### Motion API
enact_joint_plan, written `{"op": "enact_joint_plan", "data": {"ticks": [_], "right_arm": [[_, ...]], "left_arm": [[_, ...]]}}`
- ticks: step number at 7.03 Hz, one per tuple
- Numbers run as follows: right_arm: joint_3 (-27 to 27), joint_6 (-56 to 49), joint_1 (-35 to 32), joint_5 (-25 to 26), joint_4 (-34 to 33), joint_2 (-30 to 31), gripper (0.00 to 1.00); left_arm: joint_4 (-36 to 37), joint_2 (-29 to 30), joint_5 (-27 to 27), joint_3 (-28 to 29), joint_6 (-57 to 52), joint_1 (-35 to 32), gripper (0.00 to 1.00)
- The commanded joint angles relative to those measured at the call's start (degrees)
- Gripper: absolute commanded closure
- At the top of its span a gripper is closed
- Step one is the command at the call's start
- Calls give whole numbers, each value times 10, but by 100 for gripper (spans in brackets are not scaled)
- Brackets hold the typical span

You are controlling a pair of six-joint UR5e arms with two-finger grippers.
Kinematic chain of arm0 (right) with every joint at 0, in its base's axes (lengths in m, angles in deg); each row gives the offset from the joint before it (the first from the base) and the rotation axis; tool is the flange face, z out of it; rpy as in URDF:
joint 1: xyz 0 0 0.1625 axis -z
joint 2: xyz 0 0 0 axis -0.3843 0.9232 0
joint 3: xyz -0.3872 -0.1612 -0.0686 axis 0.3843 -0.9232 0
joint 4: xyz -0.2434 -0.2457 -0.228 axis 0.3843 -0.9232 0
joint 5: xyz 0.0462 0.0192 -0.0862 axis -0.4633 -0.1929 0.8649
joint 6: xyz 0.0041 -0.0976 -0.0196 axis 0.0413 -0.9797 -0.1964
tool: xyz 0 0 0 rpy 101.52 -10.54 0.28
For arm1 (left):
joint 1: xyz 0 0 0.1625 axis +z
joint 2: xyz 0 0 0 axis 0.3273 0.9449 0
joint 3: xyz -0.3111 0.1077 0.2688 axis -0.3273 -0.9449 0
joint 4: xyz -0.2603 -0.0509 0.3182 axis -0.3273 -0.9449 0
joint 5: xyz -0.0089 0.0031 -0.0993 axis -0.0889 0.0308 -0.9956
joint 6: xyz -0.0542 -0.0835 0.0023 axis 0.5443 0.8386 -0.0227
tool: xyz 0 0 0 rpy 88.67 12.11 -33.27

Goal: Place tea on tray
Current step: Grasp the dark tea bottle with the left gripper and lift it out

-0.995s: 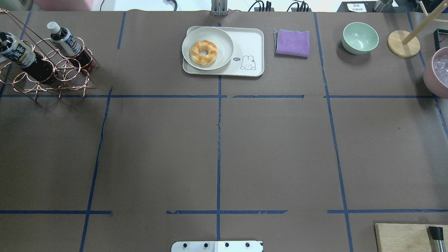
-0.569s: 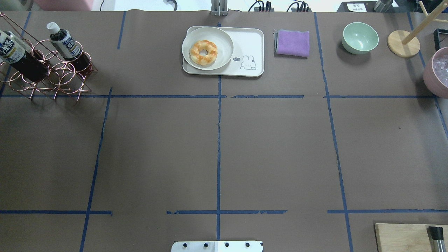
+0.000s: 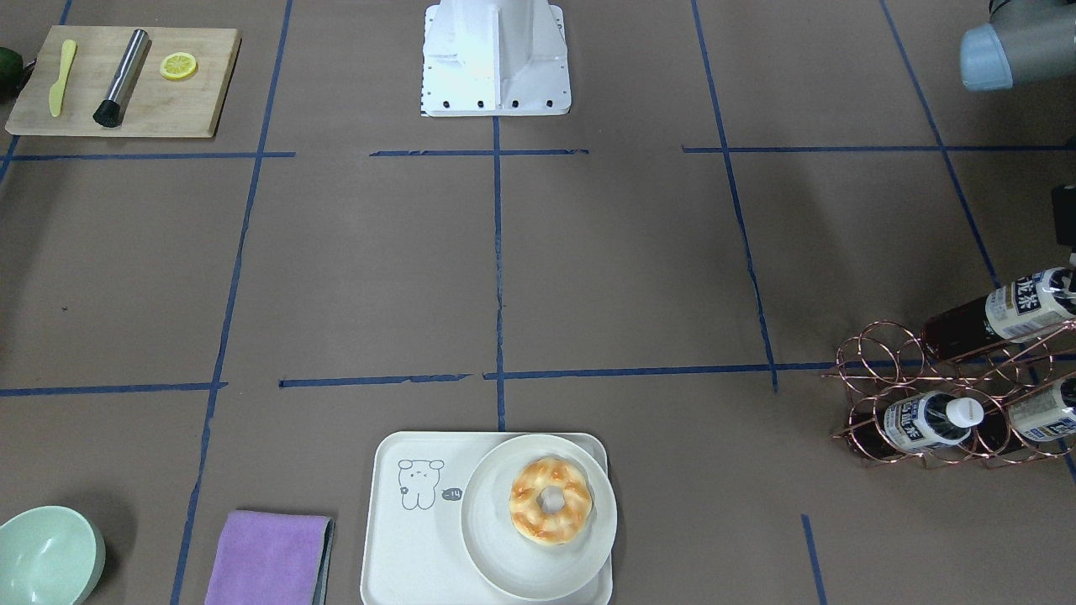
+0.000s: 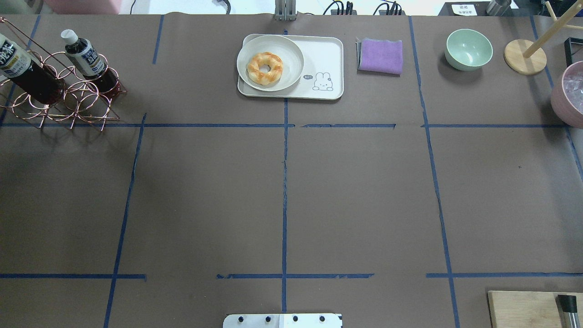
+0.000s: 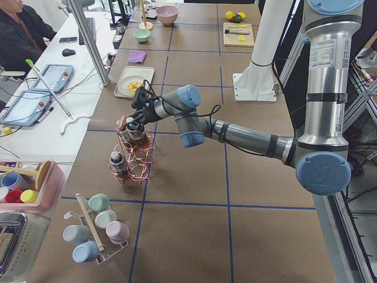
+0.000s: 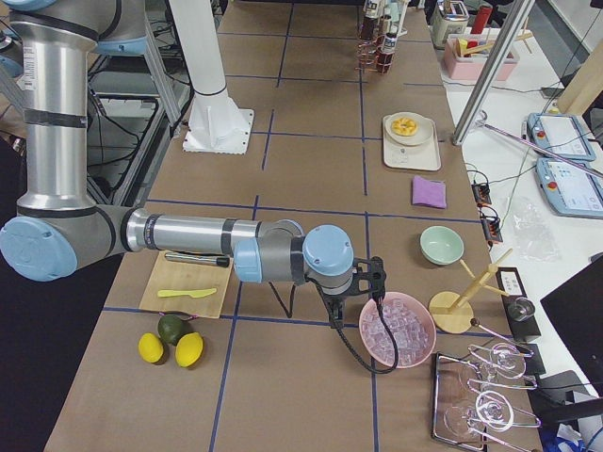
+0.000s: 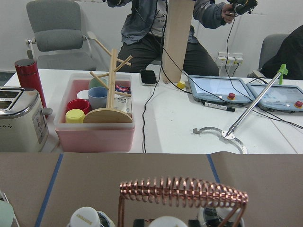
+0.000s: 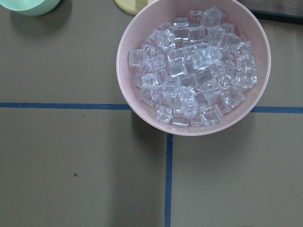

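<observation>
Three tea bottles stand tilted in a copper wire rack (image 3: pixel 950 403) at the table's far left: one (image 4: pixel 86 61) with its white cap showing, one (image 4: pixel 20 68) at the frame edge, and a third (image 3: pixel 1042 412) seen from the front. The cream tray (image 4: pixel 325 59) with the line drawing lies at the back middle and also shows in the front view (image 3: pixel 412 538). My left gripper (image 5: pixel 135 118) hangs over the rack at the bottle tops; it is closed on one of them. My right gripper (image 6: pixel 375 282) hovers over a pink bowl of ice; it is open.
A round plate (image 4: pixel 291 52) with a doughnut (image 4: pixel 264 68) covers the tray's left half. A purple cloth (image 4: pixel 380 55), green bowl (image 4: pixel 469 49) and wooden mug tree (image 4: pixel 524 57) lie to its right. The ice bowl (image 8: pixel 137 113) and a wooden board (image 3: pixel 126 92) are on my right side.
The wire rack and the leftmost bottle have shifted left and the bottle has risen; that bottle now sits further toward the frame edge. Tray, plate and the other items have not moved.
</observation>
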Motion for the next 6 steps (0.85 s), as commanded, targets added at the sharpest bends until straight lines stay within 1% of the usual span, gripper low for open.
{"op": "enact_joint_plan", "data": {"ticks": [1,2,3,5,6], "right_arm": [[-1,0,0,0,0,0,0],[-1,0,1,0,0,0,0],[-1,0,0,-1,0,0,0],[4,0,0,-3,0,5,0],[4,-1,0,-3,0,5,0]], "left_arm": [[32,-8,-29,-40,0,-33,100],[33,-23,-33,-57,0,-41,100],[48,-27,-32,-79,1,-41,100],[147,-28,-31,-160,2,-34,100],[176,-28,-26,-187,3,-8,100]]}}
